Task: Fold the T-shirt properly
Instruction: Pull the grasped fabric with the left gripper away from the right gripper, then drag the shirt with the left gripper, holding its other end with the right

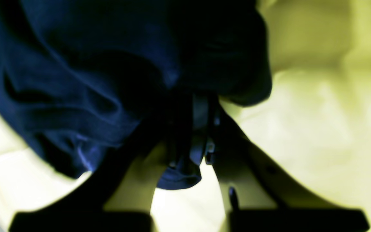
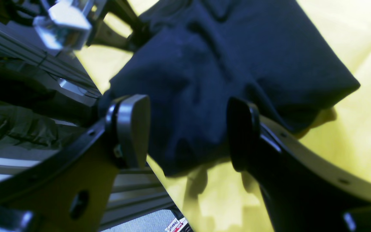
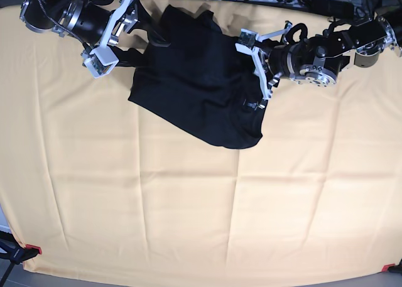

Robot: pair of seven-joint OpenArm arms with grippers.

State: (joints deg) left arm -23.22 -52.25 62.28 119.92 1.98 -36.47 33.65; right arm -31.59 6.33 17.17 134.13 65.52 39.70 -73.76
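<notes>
The surface, draped in a pale yellow tablecloth, fills the base view, and most of it lies bare toward the near edge, with red clips at two near corners. The T-shirt sits bunched at the far edge, near the middle, between the two arms. Its dark mass runs on a diagonal — from the far side at the right arm down to a rounded lobe nearer the left arm.

Only the base view gives that overall placement; the wrist views give the grips. In the left wrist view the left end effector has its fingers drawn together on a fold of the T-shirt, a small tab of cloth poking out below them, though the picture is blurred. In the right wrist view the right end effector stands with its fingers well apart, the T-shirt lying beyond the gap; no cloth is pinched there. That view also shows aluminium framing past the surface edge, close beside the garment, so there is little room on that side.
</notes>
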